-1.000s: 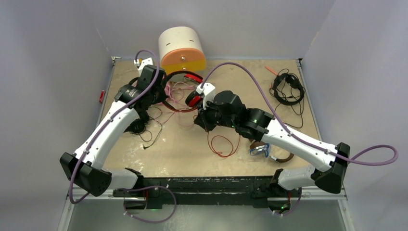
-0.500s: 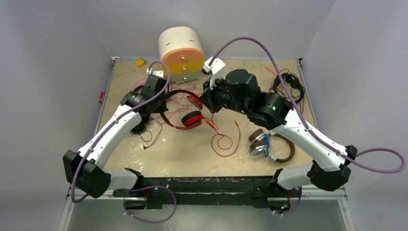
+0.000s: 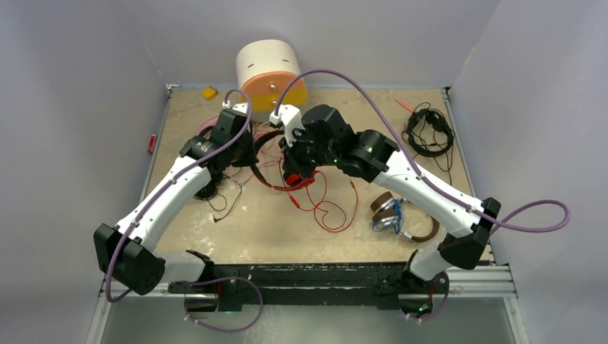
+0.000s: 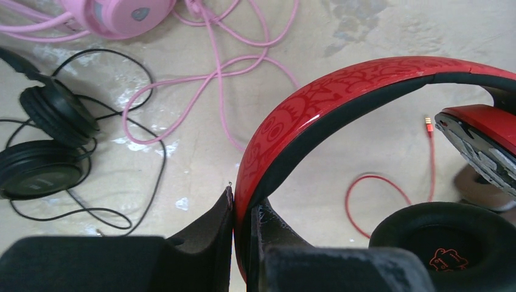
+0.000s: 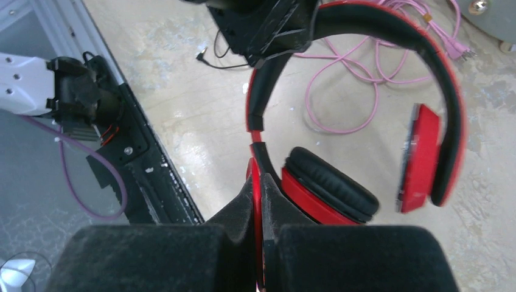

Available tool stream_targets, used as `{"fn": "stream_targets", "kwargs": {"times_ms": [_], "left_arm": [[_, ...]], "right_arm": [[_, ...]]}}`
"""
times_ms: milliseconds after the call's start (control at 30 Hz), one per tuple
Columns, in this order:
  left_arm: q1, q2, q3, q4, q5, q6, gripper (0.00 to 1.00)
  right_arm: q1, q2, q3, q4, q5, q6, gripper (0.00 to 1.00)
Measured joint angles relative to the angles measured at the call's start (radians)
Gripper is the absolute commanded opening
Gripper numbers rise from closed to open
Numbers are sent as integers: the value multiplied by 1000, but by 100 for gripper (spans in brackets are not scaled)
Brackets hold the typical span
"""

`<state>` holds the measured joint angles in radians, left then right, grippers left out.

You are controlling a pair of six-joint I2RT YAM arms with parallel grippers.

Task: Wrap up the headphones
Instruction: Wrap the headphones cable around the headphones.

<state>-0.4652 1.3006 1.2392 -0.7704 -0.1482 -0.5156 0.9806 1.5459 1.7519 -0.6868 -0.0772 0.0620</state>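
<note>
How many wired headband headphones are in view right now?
5. Red headphones at centre; pink headphones far left, partly hidden by an arm; black headphones near left; second black headphones far right; brown headphones near right.

Robotics lab: test table [image 3: 267,231] within grey walls [image 3: 79,64].

Nothing legible as word, brand or number. Only marks: an embossed doodle pattern along the band of the red headphones [image 4: 316,103] and a small red figure inside the ear pad. A pale speck on the black headphones [image 4: 42,173] and a grey emblem on the pink headphones [image 4: 122,12] — both unreadable.
</note>
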Motion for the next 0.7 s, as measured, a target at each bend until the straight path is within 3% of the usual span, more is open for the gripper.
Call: {"fn": "stream_targets", "kwargs": {"times_ms": [433,567,700], "left_arm": [[0,0,111,-5,257,-78,0],[0,-4,88,-4,240,-34,0],[0,-25,28,-17,117,24,0]], "right_arm": [[0,-84,-111,7,-40,-45,0],[0,-100,-115,4,22,-62,0],[1,-109,-108,-18,122,-74,0]]}}
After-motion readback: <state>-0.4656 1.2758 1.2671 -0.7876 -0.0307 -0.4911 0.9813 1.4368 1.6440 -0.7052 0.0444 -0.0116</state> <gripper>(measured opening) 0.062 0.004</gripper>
